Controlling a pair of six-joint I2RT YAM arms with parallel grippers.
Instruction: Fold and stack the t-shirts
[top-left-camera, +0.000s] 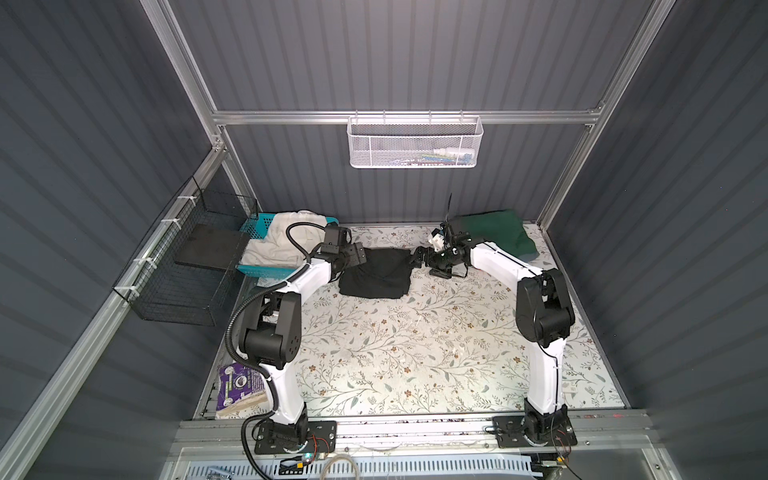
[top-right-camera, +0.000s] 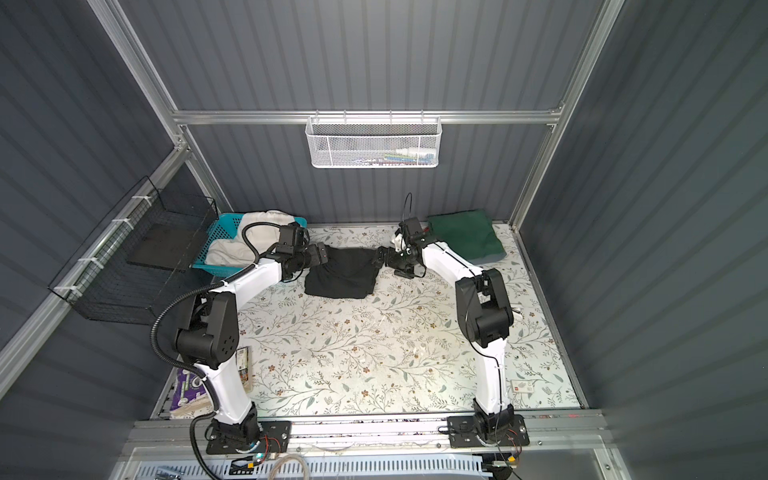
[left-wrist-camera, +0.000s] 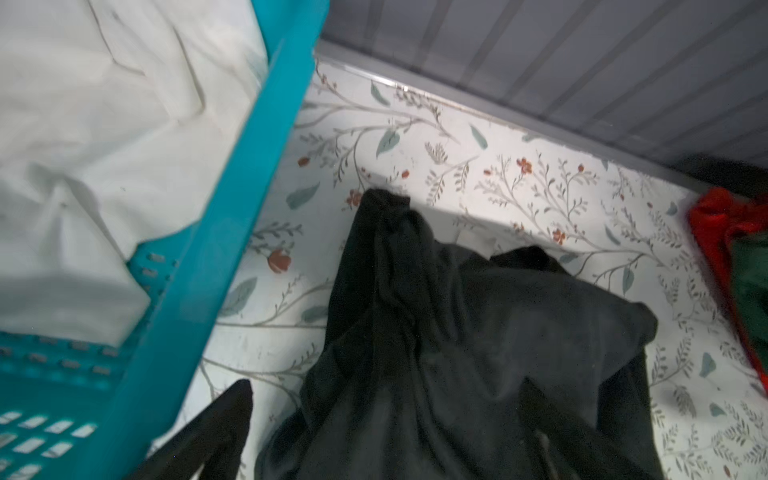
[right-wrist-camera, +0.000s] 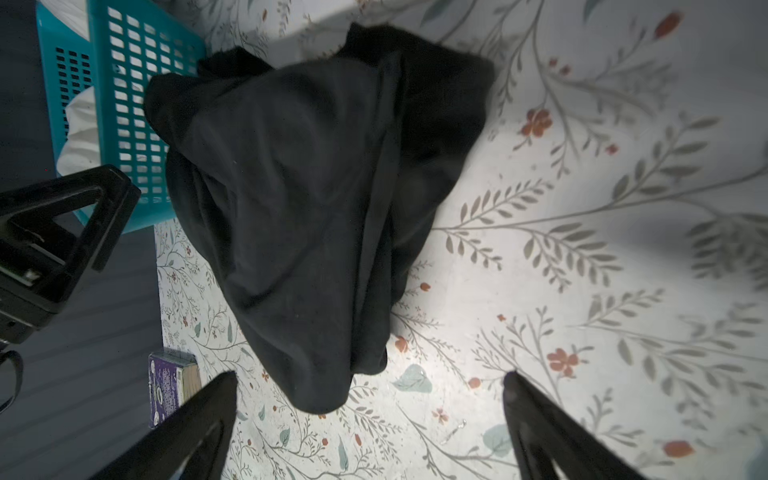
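- Left gripper (left-wrist-camera: 386, 390): jaws wide apart and gripping nothing; the crumpled black t-shirt (left-wrist-camera: 457, 332) lies between its fingers.
- Right gripper (right-wrist-camera: 370, 376): jaws wide apart, empty; the black t-shirt lies just ahead.

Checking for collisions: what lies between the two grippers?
The crumpled black t-shirt fills the gap between the left gripper and the right gripper, seen in both top views.
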